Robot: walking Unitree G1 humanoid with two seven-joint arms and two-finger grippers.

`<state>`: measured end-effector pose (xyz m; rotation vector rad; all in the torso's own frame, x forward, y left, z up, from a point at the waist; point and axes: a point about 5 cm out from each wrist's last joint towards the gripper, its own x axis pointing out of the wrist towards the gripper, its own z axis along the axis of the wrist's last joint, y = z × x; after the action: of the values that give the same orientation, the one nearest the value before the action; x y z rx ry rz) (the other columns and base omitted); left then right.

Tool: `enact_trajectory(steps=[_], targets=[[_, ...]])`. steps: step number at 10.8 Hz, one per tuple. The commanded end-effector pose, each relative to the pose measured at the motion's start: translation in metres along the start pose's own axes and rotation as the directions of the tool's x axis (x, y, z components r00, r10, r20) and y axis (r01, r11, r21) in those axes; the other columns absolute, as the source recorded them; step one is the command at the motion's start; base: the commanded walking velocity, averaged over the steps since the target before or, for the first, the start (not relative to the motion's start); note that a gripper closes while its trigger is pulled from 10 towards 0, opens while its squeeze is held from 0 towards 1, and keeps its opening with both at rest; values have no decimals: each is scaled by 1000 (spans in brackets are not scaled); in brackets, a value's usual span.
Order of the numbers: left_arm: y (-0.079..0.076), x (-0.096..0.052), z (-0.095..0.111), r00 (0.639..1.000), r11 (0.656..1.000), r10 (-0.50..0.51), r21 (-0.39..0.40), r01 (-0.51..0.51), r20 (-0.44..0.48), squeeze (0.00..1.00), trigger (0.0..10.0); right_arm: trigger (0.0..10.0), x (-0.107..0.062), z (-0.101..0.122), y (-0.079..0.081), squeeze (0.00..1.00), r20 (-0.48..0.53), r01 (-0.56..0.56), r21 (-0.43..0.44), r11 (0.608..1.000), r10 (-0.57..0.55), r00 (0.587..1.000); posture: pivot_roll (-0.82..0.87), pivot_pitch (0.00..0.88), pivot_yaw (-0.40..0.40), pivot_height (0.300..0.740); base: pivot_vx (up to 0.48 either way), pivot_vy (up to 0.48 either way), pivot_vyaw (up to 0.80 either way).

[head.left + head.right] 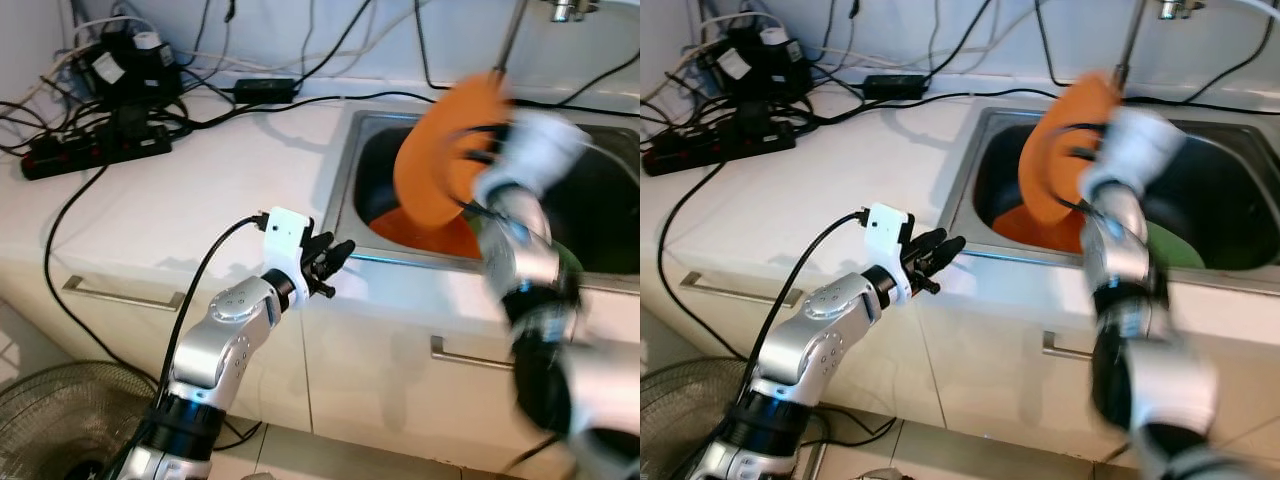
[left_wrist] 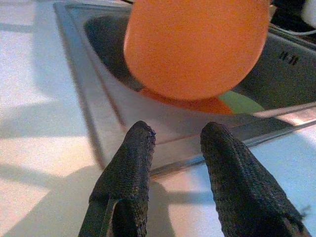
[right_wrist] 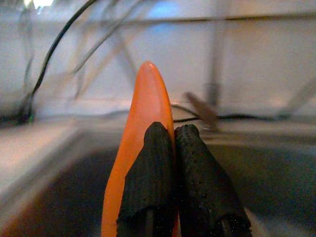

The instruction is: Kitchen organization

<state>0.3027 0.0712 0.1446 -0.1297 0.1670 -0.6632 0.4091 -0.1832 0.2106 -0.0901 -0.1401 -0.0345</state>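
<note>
Orange plate [image 1: 440, 150] pinched on edge in my right gripper [image 3: 170, 148], up over the sink [image 1: 345, 160]. Left gripper [image 1: 330, 262] hovers by the tabletop [image 1: 200, 200] edge, jaws apart, holding nothing.

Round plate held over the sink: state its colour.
Orange round plate; clearest in the left wrist view.

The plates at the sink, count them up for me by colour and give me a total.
Orange: 2, one plate held on edge above the sink by the right hand, and one lying in the basin.
Green: 1, a plate in the basin, partly covered by the orange one.
Total: 3 plates.
</note>
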Motion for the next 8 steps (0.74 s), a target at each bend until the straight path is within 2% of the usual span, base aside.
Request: enact_trajectory(steps=[1, 6, 8], targets=[[-1, -1, 2, 1000, 1000, -9, 15, 9, -4, 0, 10000, 10000, 4, 8, 8, 0, 6, -45, -43, 998, 46, 999, 116, 0, 47, 740, 0, 0, 0], [-3, -1, 1, 1000, 1000, -10, 9, 10, -8, 0, 10000, 10000, 4, 1, 13, 0, -42, -83, -67, 994, 81, 996, 120, 0, 44, 740, 0, 0, 0], [-3, -2, 0, 1000, 1000, -9, 8, 9, -13, 0, 10000, 10000, 0, -11, 20, 0, -92, -124, -86, 989, 116, 989, 123, 0, 44, 740, 0, 0, 0]])
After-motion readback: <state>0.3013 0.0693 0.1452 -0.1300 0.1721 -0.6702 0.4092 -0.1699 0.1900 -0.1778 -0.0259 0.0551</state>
